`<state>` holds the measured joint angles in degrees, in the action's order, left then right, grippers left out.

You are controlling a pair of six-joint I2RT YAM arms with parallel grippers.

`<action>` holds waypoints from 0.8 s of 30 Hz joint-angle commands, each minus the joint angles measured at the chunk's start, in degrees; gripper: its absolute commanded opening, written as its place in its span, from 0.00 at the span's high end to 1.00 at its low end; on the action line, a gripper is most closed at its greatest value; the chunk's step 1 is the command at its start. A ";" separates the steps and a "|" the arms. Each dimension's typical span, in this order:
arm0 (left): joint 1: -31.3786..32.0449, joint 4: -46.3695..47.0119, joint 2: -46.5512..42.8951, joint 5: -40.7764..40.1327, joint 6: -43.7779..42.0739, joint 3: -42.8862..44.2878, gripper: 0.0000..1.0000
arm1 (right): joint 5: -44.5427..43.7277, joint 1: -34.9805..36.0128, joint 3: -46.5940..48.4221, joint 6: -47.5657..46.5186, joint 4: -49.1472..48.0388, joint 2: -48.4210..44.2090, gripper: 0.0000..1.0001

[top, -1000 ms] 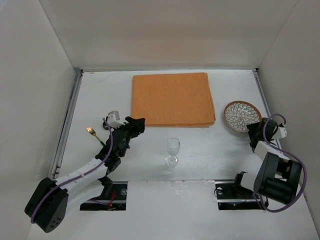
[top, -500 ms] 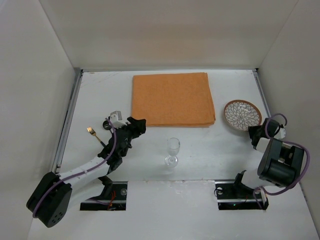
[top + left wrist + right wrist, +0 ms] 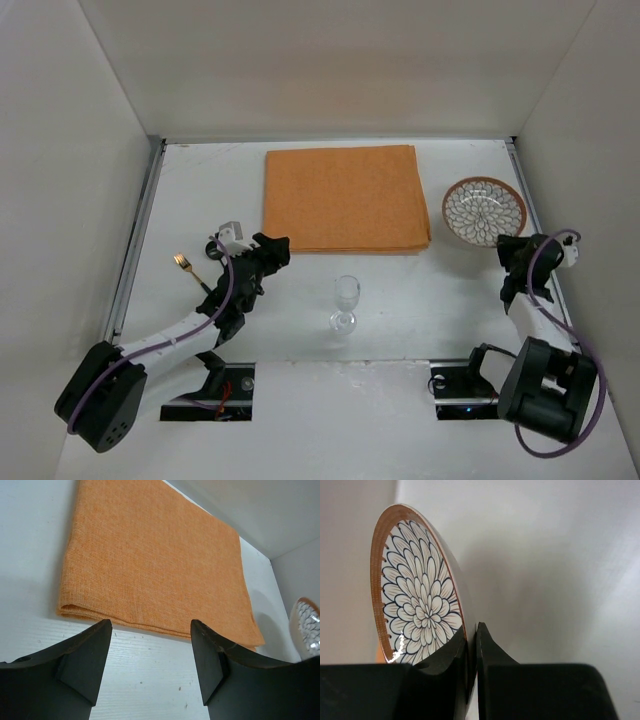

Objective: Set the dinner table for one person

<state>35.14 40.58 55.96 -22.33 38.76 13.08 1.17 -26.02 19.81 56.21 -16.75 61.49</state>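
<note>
The right tool [image 3: 471,635] is pinching the near rim of the flower-patterned plate [image 3: 485,211], with one finger on top of the rim and the other beneath it. The plate is held up above the right side of the white surface [image 3: 420,290], close to the right rail and just beside the right edge of the orange cloth [image 3: 345,197]. The cloth is lying flat and folded at the far middle of the surface. The left tool [image 3: 150,630] is hovering with its fingers spread apart and holding nothing, pointing at the cloth's near left corner. A wine glass [image 3: 345,303] is standing upright near the centre, in front of the cloth. A gold fork [image 3: 188,268] is lying at the left, partly hidden by the left arm.
</note>
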 commanded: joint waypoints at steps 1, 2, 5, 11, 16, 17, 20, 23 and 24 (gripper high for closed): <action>-0.55 3.54 0.20 -1.40 -0.97 -0.34 0.38 | 3.14 7.83 9.34 1.19 -7.43 -4.72 0.98; -0.73 3.46 0.28 -1.40 -0.97 -0.25 0.38 | 2.96 11.09 11.54 0.58 -7.07 -3.50 0.98; -1.52 2.93 -1.47 -1.40 -0.97 -0.69 0.38 | 1.91 20.49 17.26 0.22 -7.23 2.64 0.98; -4.07 0.38 -4.54 -1.23 -0.62 -1.04 0.38 | -1.69 37.56 32.02 -0.40 -10.58 21.63 0.99; -4.77 -0.32 -6.04 -1.05 -0.62 -1.30 0.38 | -1.79 42.67 44.15 1.62 -11.81 35.51 0.99; -4.77 -0.41 -6.04 -1.49 -1.05 -1.22 0.38 | -1.78 43.28 46.09 2.15 -12.16 37.80 0.99; -5.73 -0.41 -5.95 -1.14 -0.71 -1.39 0.38 | -2.40 44.96 49.96 3.21 -12.34 43.52 0.99; -5.39 -0.41 -5.43 -1.49 -0.88 -1.22 0.38 | -2.05 45.66 51.90 4.61 -11.81 47.48 0.99; -5.39 -0.41 -5.17 -1.49 -0.88 -1.22 0.38 | -1.87 45.84 52.43 4.70 -11.81 48.71 0.99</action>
<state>29.89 38.65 50.87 -22.81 38.74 12.62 -0.93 19.22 66.70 56.42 -18.24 110.59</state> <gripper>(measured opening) 0.618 0.122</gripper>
